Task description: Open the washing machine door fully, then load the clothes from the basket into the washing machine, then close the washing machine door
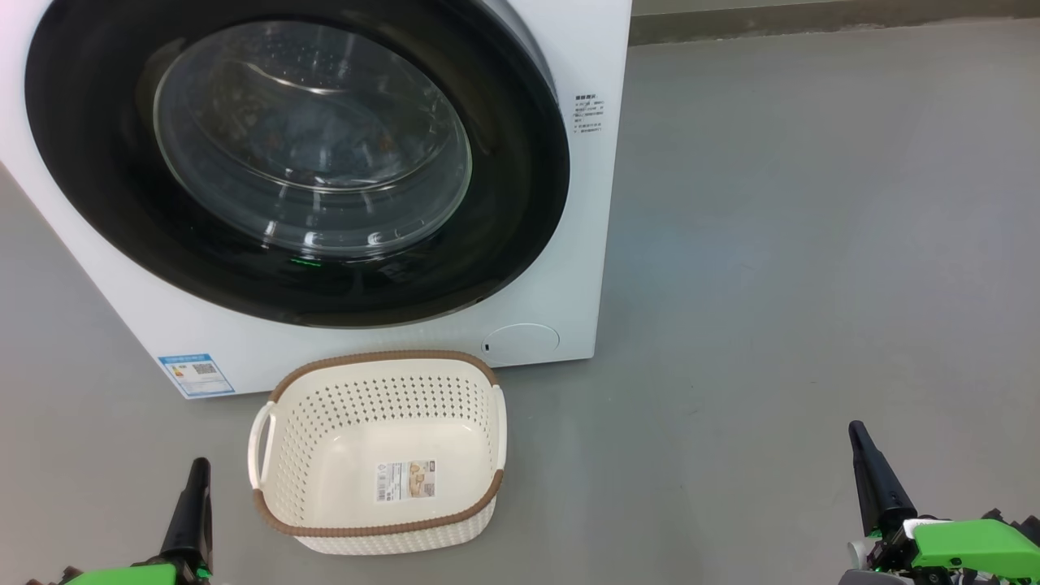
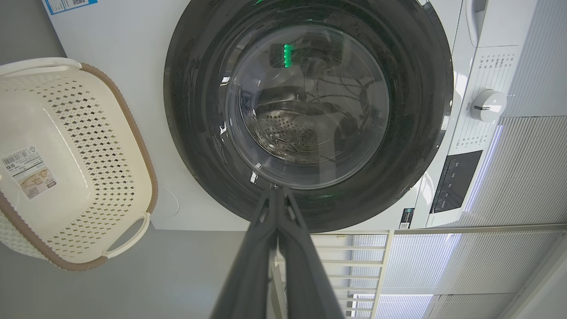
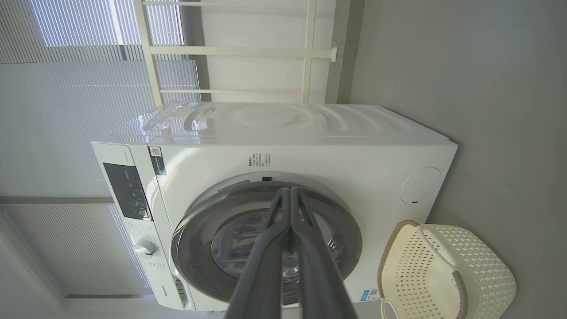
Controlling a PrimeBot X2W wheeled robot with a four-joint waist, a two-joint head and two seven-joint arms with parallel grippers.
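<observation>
Head view puts the washing machine door [image 1: 296,154] up and ahead of both arms, lying flush, as far as I can judge, against the white washing machine [image 1: 573,268]. The left fingers [image 1: 193,500] stand at the lower left, pressed together and holding nothing. The right fingers [image 1: 876,479] stand at the lower right, likewise clenched on nothing, well out to the side of the machine over bare floor [image 1: 796,244].

The basket [image 1: 382,358] sits on the floor just before the machine, under the door's lower rim and just beside the left fingers. Its long axis seems to run side to side, with a handle at each end. Nothing lies in it but its label sticker [image 1: 406,479]. The left arm is the nearer to the basket.

The door's edge toward the right fingers shows a grey band, and in the right wrist view a small dark catch [image 3: 266,179] sits at that edge. I judge this to be the door's free side, so any pull or push there would fall to the right arm. With the basket bare and the door seemingly shut, the task looks at or near its end.

Behind the glass a dim bluish patch flecked with brown may be the clothes [image 1: 325,134], but reflections blur it too much to be sure. The door's top is cut off in the head view, its hinge is hidden, and I cannot tell whether the latch has engaged.
</observation>
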